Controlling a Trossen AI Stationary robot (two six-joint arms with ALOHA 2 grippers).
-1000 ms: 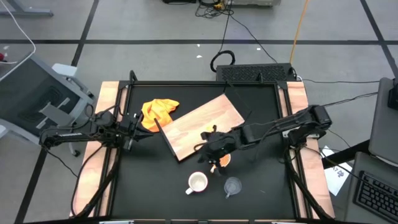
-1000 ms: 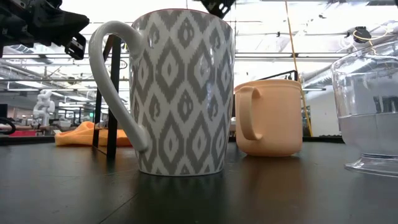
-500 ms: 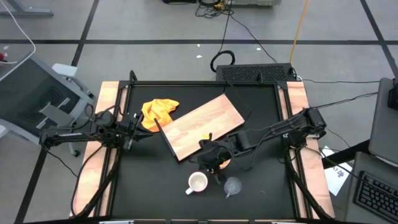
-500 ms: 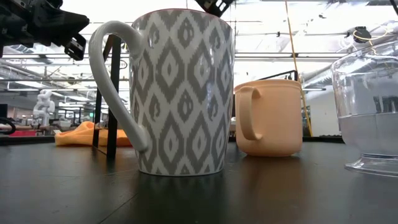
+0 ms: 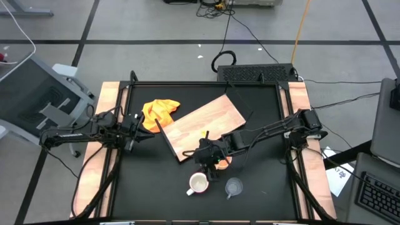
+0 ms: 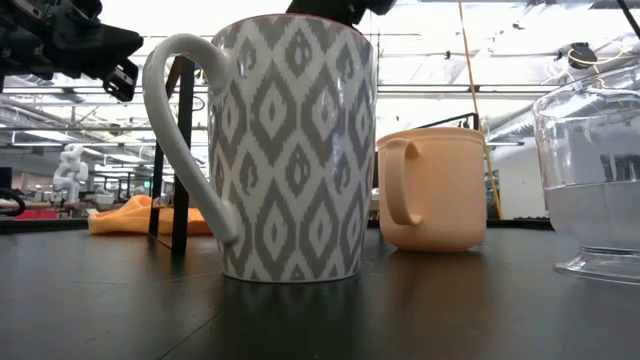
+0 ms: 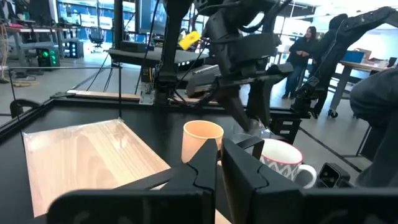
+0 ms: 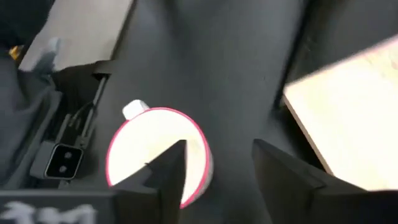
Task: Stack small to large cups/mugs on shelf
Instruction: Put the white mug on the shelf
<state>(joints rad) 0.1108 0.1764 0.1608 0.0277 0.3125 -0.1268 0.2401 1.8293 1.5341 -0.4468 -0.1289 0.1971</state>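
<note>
Three cups stand upright on their bases on the black tabletop, near the wooden shelf board point(image 5: 203, 127). They are a white patterned mug point(image 5: 199, 182) with a pink rim point(image 8: 155, 152), a yellow-orange mug point(image 6: 432, 188) and a clear glass cup point(image 5: 234, 186). My right gripper point(image 8: 217, 168) hangs open above the table between the white mug and the orange mug point(image 5: 224, 162), touching neither. My left gripper point(image 7: 217, 168) is shut and holds nothing at the table's left side point(image 5: 134, 123).
A yellow-orange cloth point(image 5: 160, 112) lies at the board's far left corner. The board lies flat and askew in the middle of the table. People stand in the room beyond the table point(image 7: 305, 46).
My right gripper has moved from over the orange mug toward the table's left and near edges, and now hangs closer to the white mug. The cups have stayed where they were.
</note>
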